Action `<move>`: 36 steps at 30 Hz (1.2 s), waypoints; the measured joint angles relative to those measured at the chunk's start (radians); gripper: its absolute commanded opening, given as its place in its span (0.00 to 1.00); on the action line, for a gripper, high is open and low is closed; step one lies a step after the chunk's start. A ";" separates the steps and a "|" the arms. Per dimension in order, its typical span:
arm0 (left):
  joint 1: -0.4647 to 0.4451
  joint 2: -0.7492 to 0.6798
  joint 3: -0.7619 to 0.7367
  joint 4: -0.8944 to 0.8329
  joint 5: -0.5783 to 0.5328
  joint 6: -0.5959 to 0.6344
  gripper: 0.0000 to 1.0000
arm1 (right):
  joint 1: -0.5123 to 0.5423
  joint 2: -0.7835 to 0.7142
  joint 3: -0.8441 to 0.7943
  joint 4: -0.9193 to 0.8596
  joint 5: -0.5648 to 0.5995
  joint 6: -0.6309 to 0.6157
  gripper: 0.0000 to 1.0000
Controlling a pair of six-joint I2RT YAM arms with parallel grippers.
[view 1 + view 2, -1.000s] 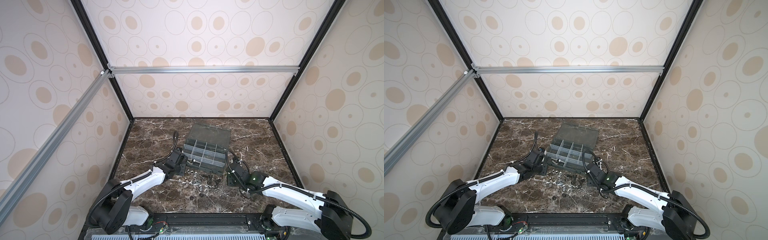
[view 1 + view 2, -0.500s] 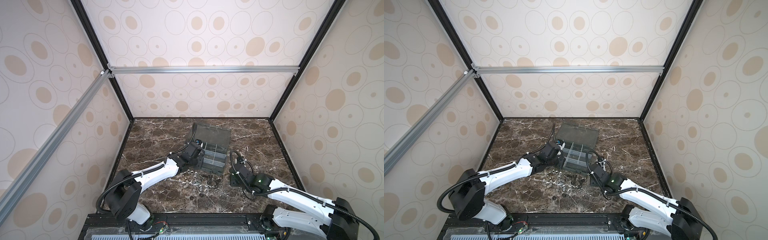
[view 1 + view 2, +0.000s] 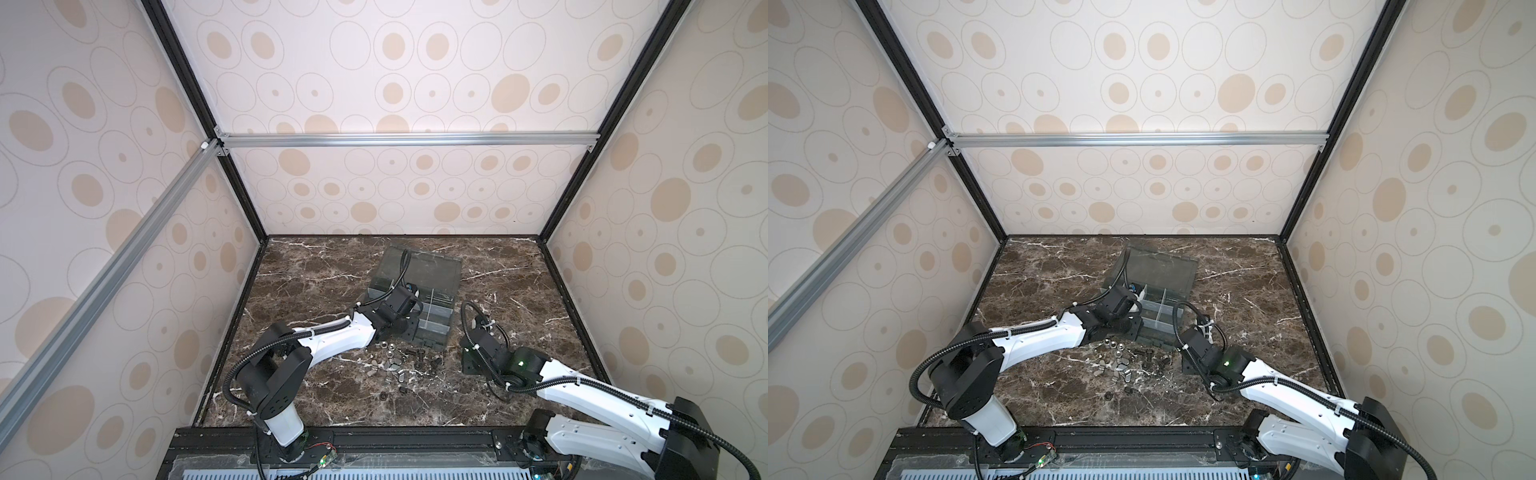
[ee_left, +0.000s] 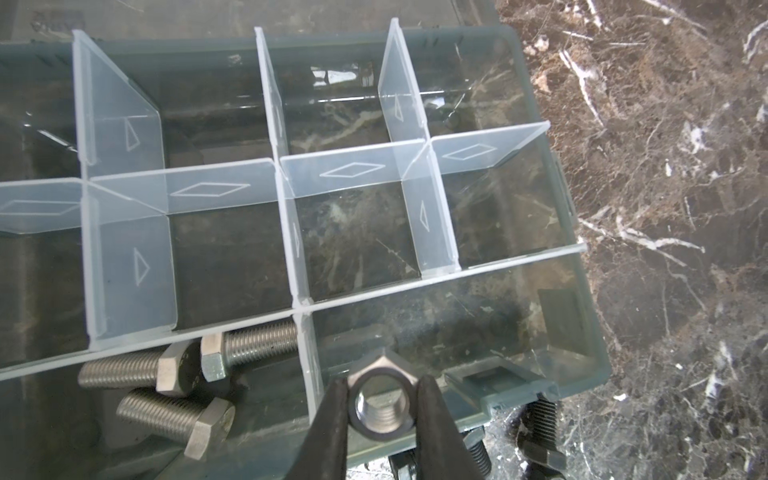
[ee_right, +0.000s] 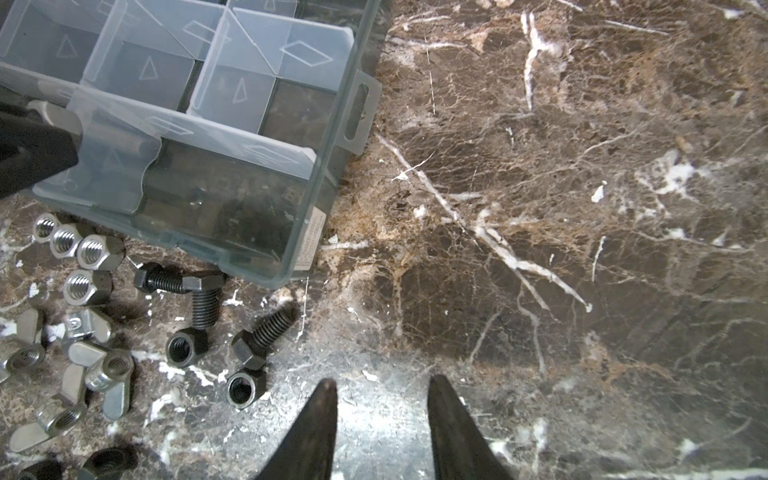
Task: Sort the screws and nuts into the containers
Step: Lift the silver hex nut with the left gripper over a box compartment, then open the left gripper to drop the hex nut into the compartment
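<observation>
My left gripper (image 4: 381,399) is shut on a silver hex nut (image 4: 380,365), held over a near-row cell of the smoky-grey organizer box (image 4: 357,245). The cell beside it, past a pale divider, holds three silver screws (image 4: 249,345). In both top views the left gripper (image 3: 404,329) (image 3: 1128,328) reaches over the box's (image 3: 440,274) (image 3: 1163,270) near edge. My right gripper (image 5: 380,384) hangs open and empty over bare marble, to the right of loose black screws (image 5: 257,332) and silver nuts (image 5: 97,251). In a top view it (image 3: 469,365) sits right of the pile.
Loose hardware (image 3: 399,368) (image 3: 1121,368) lies scattered on the marble in front of the box: wing nuts (image 5: 104,370), black nuts (image 5: 241,388), hex nuts. The box's hinged lid (image 3: 432,266) lies open behind it. Patterned walls enclose the table.
The left arm has swung from the left of the pile up and right to the box's near row, with the nut in its jaws. The right arm has drawn back slightly.
</observation>
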 measured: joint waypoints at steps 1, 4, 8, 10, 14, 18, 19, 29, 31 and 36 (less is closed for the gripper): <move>0.000 0.000 0.000 0.001 0.000 -0.002 0.21 | 0.000 0.000 0.000 0.000 0.000 0.000 0.40; 0.000 0.000 0.000 0.006 0.001 -0.005 0.23 | 0.000 0.000 0.000 0.001 -0.001 0.000 0.40; 0.000 0.000 0.000 0.015 0.001 -0.012 0.31 | 0.000 0.000 -0.002 0.002 -0.001 0.000 0.40; 0.000 0.000 0.000 0.015 0.000 -0.015 0.33 | 0.000 0.000 -0.007 0.002 -0.002 0.000 0.40; 0.000 0.000 0.000 0.016 -0.003 -0.023 0.35 | 0.000 0.000 -0.014 0.002 -0.004 0.001 0.40; 0.000 -0.003 -0.005 0.025 -0.003 -0.031 0.36 | 0.000 0.000 -0.014 0.002 -0.004 0.003 0.40; 0.000 -0.005 -0.009 0.030 -0.003 -0.034 0.36 | 0.000 0.000 -0.014 0.002 -0.004 0.003 0.40; 0.000 -0.058 -0.048 0.045 -0.043 -0.073 0.45 | 0.000 0.014 -0.014 0.021 -0.035 0.003 0.41; 0.000 -0.082 -0.055 0.045 -0.073 -0.087 0.47 | 0.000 0.030 -0.014 0.032 -0.057 0.002 0.41; 0.000 -0.164 -0.103 0.050 -0.150 -0.124 0.53 | 0.000 0.094 -0.010 0.055 -0.119 -0.009 0.40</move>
